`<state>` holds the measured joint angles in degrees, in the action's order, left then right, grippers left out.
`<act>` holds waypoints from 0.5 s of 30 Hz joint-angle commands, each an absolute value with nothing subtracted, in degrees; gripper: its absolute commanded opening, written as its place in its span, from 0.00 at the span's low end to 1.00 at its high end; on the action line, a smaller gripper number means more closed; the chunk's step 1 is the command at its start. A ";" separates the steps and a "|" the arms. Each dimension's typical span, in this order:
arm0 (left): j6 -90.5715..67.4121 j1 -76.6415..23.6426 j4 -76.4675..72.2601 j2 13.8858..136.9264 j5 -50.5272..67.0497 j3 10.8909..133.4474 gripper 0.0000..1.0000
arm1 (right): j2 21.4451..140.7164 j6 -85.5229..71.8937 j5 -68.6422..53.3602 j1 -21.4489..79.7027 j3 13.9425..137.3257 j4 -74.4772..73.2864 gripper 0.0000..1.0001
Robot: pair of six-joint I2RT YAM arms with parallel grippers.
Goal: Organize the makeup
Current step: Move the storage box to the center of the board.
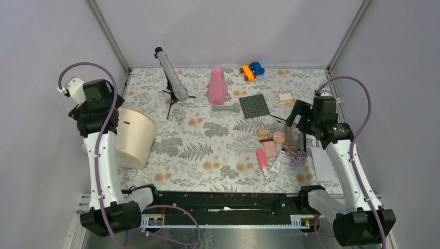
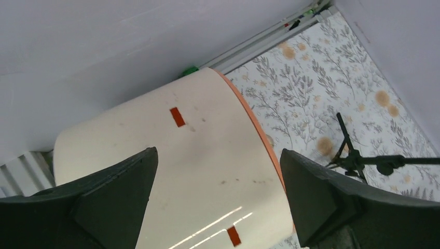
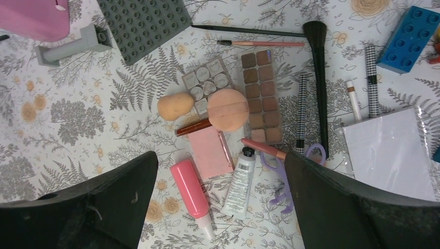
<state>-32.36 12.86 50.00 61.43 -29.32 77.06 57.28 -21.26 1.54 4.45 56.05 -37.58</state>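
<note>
The makeup lies in a loose pile [image 1: 274,145] right of centre on the flowered cloth. My right gripper [image 3: 220,154] hangs open above it, touching nothing. Under it I see a pink tube [image 3: 189,187], a pink square compact [image 3: 210,153], a small pale tube [image 3: 239,182], a peach egg-shaped sponge [image 3: 175,105], a round peach puff [image 3: 227,109], a brown palette [image 3: 262,96] and a long black brush [image 3: 319,78]. My left gripper [image 2: 218,153] is open above a cream tub [image 2: 207,155] lying on its side at the far left.
A grey tube on a small tripod [image 1: 171,81], a tall pink cone bottle [image 1: 217,85], a dark grey studded plate [image 1: 254,106] and toy bricks [image 1: 251,70] stand behind the pile. Purple scissors [image 3: 283,179] and a white packet [image 3: 389,153] lie to its right.
</note>
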 commanded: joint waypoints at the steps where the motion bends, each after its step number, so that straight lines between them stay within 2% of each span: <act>1: -31.53 17.52 46.35 59.68 -28.32 76.75 0.99 | 58.10 -21.06 -2.03 4.31 56.61 -35.54 0.99; 8: -36.25 19.64 49.95 55.82 -41.26 73.87 0.99 | 60.44 -21.50 -4.78 4.26 56.76 -35.16 0.99; 11: -37.02 21.82 50.39 56.02 -39.13 72.44 0.99 | 60.32 -21.50 -4.75 4.31 56.65 -35.17 0.99; 15: -37.44 28.75 50.23 57.52 -30.15 69.54 0.99 | 59.48 -21.42 -4.40 4.31 56.60 -35.49 0.99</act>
